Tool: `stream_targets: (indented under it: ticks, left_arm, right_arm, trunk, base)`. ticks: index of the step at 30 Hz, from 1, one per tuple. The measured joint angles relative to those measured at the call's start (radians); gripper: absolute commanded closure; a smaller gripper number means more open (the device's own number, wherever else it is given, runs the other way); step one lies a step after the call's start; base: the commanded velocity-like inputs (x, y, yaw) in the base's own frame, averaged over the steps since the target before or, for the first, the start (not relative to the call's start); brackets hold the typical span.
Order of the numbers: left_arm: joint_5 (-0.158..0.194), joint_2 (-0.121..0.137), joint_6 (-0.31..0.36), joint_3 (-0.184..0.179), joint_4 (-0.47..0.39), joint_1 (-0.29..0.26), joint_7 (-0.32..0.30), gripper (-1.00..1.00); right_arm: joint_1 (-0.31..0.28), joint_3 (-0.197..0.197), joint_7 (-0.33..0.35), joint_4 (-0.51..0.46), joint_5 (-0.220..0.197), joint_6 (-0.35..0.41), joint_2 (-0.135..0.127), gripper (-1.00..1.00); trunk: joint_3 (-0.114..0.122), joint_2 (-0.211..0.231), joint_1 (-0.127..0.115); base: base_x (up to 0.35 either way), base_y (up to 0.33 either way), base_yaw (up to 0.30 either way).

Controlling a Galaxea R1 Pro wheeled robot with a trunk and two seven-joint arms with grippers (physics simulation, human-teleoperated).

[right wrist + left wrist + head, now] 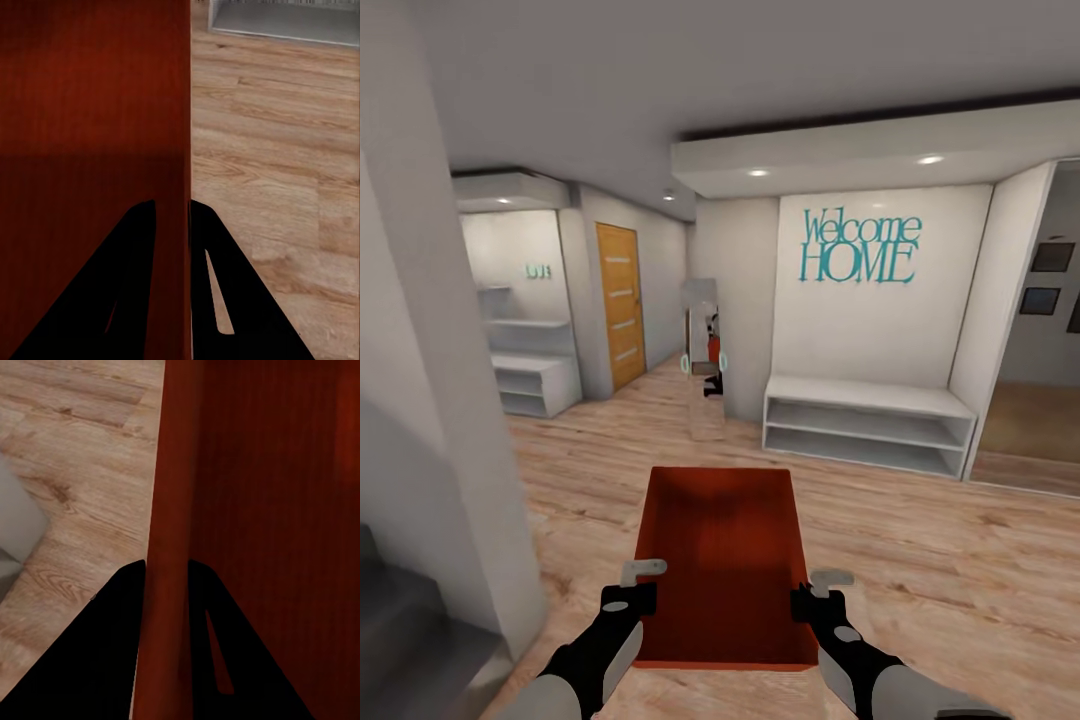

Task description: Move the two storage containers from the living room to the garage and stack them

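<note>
An orange-red topless storage container [725,560] hangs in front of me above the light wood plank floor, held level between both arms. My left gripper [643,583] is shut on its left wall [169,547], one finger on each side of the rim. My right gripper [815,590] is shut the same way on the right wall [186,150]. The bin's inside looks empty. An orange wooden door [621,305] with glass slits stands at the far left of the hallway.
A pale wall corner [450,450] stands close on my left. A white low shelf bench [865,420] sits under teal "Welcome HOME" lettering ahead right. A narrow mirror [703,350] shows my reflection. White shelves [535,380] stand far left; a doorway opens at right.
</note>
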Motion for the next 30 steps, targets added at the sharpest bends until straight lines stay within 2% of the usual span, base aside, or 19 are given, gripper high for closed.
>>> stream_targets:
  ticks: [30]
  left_arm:
    - [0.0,0.002,0.0,-0.006,-0.008,0.0,0.0,1.0]
  right_arm:
    - [0.0,-0.001,0.001,0.0,-0.003,-0.009,0.0,1.0]
  trunk:
    - [0.0,0.0,0.0]
  base:
    - [0.322,0.0,0.0]
